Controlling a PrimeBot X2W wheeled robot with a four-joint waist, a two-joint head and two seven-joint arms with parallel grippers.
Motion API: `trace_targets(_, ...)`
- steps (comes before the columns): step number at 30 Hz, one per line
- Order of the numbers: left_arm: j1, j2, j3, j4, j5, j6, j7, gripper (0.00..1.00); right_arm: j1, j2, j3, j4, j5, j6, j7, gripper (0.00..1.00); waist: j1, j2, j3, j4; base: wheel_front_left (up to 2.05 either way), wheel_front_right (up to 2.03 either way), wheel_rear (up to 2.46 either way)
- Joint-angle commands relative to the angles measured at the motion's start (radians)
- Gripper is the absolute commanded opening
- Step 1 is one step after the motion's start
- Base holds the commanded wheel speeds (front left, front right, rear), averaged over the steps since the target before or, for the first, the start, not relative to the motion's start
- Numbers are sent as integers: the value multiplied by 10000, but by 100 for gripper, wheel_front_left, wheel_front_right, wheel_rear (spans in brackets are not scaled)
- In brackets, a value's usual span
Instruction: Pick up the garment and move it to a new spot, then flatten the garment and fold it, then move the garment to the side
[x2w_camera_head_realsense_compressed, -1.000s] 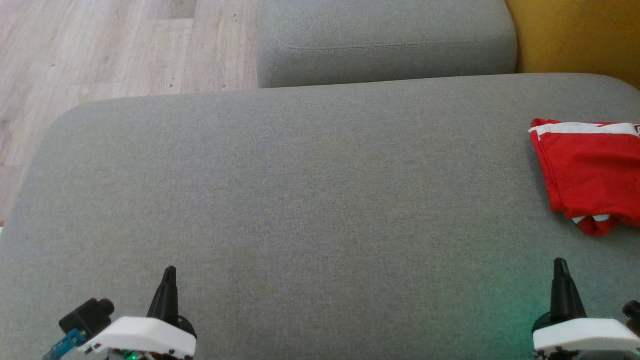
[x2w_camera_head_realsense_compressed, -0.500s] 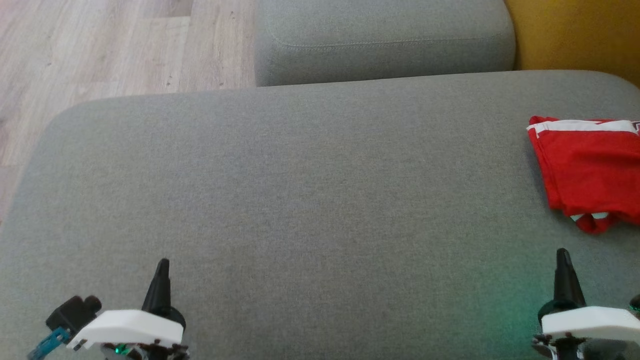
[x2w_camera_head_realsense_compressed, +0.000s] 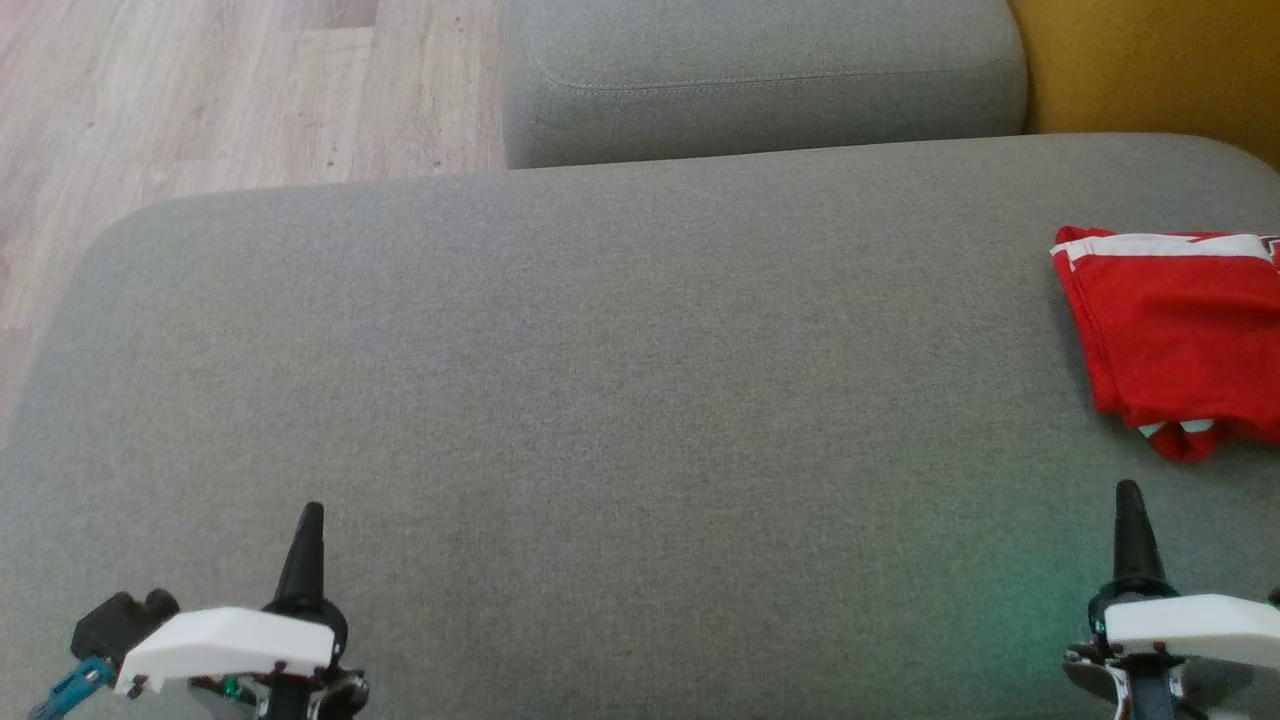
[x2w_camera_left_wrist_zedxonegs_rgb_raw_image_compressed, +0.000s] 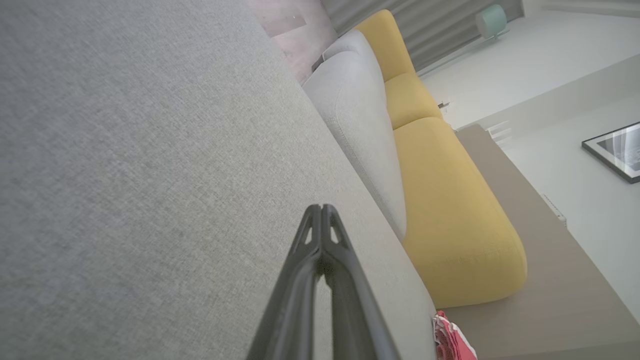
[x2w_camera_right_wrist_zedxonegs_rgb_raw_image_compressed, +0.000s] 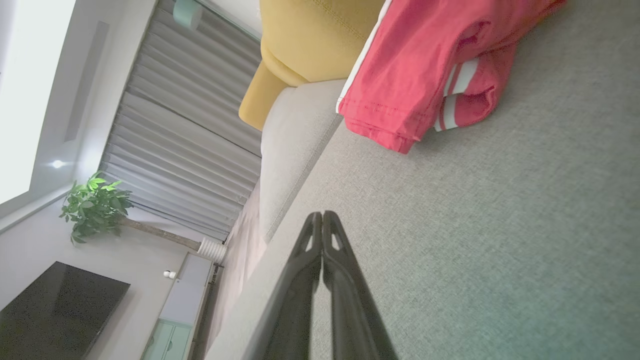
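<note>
Both grippers sit over the near edge of the grey seat cushion (x2w_camera_head_realsense_compressed: 600, 400), the left gripper (x2w_camera_head_realsense_compressed: 312, 512) towards the near-left corner and the right gripper (x2w_camera_head_realsense_compressed: 1127, 490) towards the near-right, each with jaws pressed together on nothing. One folded red garment (x2w_camera_head_realsense_compressed: 1170, 330) lies flat at the cushion's right edge, just beyond the right gripper and apart from it, white band along its far side, a bunched corner pointing at the near edge; its long axis cannot be told, being cut by the frame. Leftward the cushion runs open to its rounded left edge, with wooden floor (x2w_camera_head_realsense_compressed: 200, 100) past it and a second grey cushion (x2w_camera_head_realsense_compressed: 760, 80) along the far edge
</note>
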Motion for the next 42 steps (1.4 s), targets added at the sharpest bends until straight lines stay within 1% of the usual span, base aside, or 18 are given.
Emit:
trace_targets(1, -594, 33, 338, -350, -249, -132, 89, 0, -527, -65, 105, -351, 288, -5, 57, 0, 0, 0, 4, -4, 0, 0, 0)
trace_targets(42, -1268, 36, 1205, -455, -4786, -523, 1250, 0, -1381, -88, 85, -356, 5125, -7, 1206, 0, 0, 0, 150, -170, 0, 0, 0)
